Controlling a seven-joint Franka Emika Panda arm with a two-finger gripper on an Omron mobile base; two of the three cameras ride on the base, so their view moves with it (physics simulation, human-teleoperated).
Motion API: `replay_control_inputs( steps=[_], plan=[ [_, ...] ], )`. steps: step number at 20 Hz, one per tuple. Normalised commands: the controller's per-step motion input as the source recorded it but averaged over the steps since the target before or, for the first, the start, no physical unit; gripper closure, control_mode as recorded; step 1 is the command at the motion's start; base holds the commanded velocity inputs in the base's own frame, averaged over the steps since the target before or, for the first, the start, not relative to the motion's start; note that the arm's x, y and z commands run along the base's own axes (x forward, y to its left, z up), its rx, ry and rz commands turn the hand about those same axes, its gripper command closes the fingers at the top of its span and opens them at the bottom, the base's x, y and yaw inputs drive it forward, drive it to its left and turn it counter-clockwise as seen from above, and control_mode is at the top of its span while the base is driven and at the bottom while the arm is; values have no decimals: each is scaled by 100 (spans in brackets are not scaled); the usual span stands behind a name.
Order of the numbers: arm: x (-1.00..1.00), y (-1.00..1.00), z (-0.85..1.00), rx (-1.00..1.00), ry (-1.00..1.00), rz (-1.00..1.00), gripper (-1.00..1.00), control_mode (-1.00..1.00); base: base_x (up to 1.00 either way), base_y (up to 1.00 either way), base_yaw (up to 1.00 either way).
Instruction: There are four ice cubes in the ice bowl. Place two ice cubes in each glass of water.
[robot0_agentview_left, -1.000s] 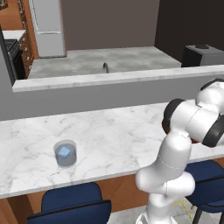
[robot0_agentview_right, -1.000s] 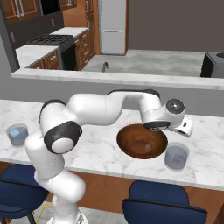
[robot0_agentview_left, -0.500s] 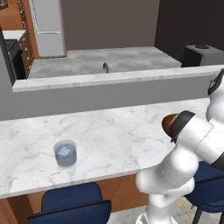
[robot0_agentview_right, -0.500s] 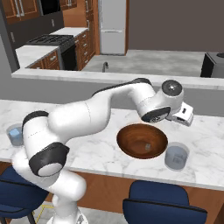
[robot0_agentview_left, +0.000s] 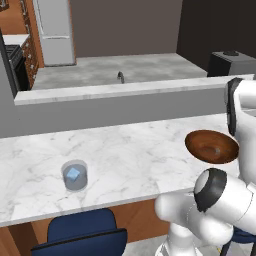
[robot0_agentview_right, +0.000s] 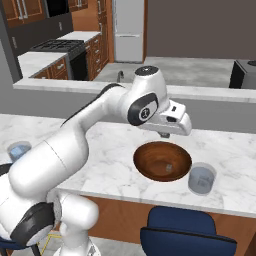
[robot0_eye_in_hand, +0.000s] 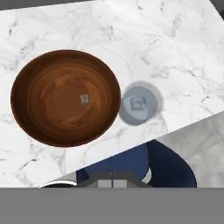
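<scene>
Your inventory on the white marble counter (robot0_agentview_right: 110, 170): one ice bowl (robot0_agentview_right: 162, 161), dark reddish-brown and wood-grained, near the counter's front edge, holding a single pale ice cube (robot0_eye_in_hand: 84, 99) close to its centre. One glass of water (robot0_agentview_right: 202, 178) stands just beside the bowl on its right in the right base view, almost touching the rim in the hand view, with one ice cube (robot0_eye_in_hand: 138, 104) visible inside it. A second glass of water (robot0_agentview_left: 75, 175) stands well apart at the far left of the counter, also with one ice cube (robot0_agentview_left: 73, 173) in it. Your gripper (robot0_agentview_right: 165, 134) hangs above the bowl's near right side, clear of everything; its fingers are pressed together and you carry nothing in them. Blue stools (robot0_agentview_right: 186, 236) sit below the counter's front edge. Behind the raised grey ledge (robot0_agentview_left: 125, 92) you have a second counter with a small faucet (robot0_agentview_left: 120, 76), a refrigerator (robot0_agentview_right: 128, 30) and a stove (robot0_agentview_right: 57, 47).
</scene>
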Motion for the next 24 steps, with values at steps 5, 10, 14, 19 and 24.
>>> replay_control_inputs(
  steps=[5, 10, 14, 19, 24],
  plan=[
    [-40, 33, -23, 0, 1, 2, 100, -100, 0, 0, 0],
    [-2, 0, -39, 6, -6, 0, -100, -100, 0, 0, 0],
    [0, 0, -6, 6, -11, 0, -100, -100, 0, 0, 0],
    [2, 2, -6, 2, -10, 0, -100, -100, 0, 0, 0],
    [16, 20, -9, 0, -3, 0, -100, -100, 0, 0, 0]
  ],
)
